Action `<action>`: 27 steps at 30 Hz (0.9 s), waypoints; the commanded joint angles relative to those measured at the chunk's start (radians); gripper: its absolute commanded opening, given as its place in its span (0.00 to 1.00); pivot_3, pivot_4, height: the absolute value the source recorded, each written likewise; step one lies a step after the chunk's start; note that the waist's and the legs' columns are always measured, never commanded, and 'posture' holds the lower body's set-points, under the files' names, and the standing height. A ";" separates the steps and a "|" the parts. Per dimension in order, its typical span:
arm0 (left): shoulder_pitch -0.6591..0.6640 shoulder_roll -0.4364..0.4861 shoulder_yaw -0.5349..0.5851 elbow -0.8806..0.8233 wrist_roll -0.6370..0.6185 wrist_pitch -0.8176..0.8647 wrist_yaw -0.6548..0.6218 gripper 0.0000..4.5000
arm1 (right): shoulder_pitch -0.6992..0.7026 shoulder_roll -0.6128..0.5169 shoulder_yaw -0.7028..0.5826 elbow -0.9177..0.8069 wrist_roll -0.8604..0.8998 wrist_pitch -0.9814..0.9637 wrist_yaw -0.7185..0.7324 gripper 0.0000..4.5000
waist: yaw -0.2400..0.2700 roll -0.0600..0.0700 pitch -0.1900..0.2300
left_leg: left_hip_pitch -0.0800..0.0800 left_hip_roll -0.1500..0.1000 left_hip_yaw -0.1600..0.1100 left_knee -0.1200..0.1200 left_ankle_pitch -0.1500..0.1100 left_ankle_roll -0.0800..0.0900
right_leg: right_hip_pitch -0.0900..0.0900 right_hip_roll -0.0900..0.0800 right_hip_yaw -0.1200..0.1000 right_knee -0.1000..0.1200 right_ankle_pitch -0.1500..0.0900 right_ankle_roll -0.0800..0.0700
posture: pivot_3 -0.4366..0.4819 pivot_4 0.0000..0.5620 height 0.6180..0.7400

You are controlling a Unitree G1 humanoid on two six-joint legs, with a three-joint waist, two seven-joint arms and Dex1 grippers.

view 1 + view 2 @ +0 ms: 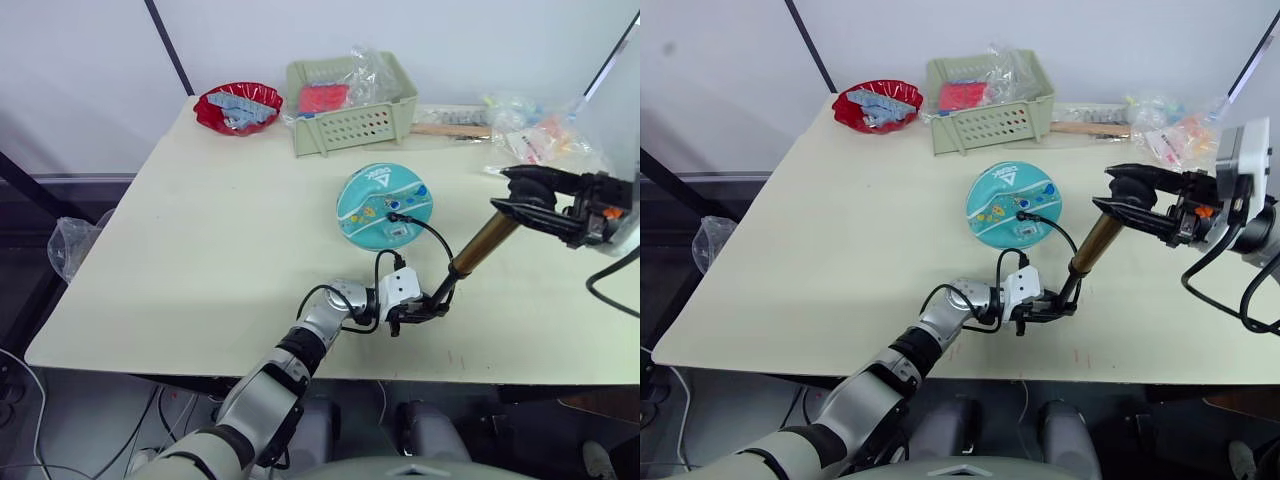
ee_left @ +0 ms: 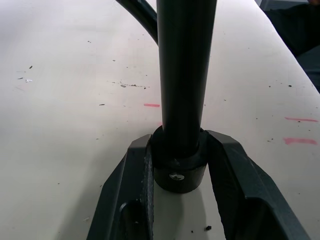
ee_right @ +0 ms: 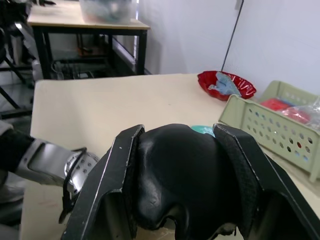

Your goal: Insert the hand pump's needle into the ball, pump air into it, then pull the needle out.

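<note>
The teal ball (image 1: pixel 384 205) lies on the table's middle, flattened, label up. The needle (image 1: pixel 392 216) on its black fitting sits at the ball's top, and the thin black hose (image 1: pixel 432 236) curves from it down to the pump's base. The brass-gold hand pump (image 1: pixel 483 243) leans from lower left to upper right. My left gripper (image 1: pixel 428 306) is shut on the pump's black bottom end (image 2: pixel 179 167), which rests on the table. My right gripper (image 1: pixel 522 196) is shut on the black T-handle (image 3: pixel 182 175) at the top.
A pale green basket (image 1: pixel 350 108) with a red item and plastic bags stands at the back, a red bowl (image 1: pixel 238 107) to its left. A wooden-handled tool (image 1: pixel 450 129) and plastic packets (image 1: pixel 540 135) lie at the back right. The table's front edge (image 1: pixel 330 375) runs just below my left gripper.
</note>
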 commanded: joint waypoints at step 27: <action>0.072 0.060 -0.045 0.058 0.076 0.059 0.002 0.24 | 0.163 0.182 0.181 0.100 -0.240 -0.334 -0.005 0.40 | 0.000 -0.003 -0.008 | 0.005 0.000 0.000 -0.001 0.000 0.000 | 0.002 -0.007 -0.057 0.000 0.005 -0.009 | 0.48 0.27 1.00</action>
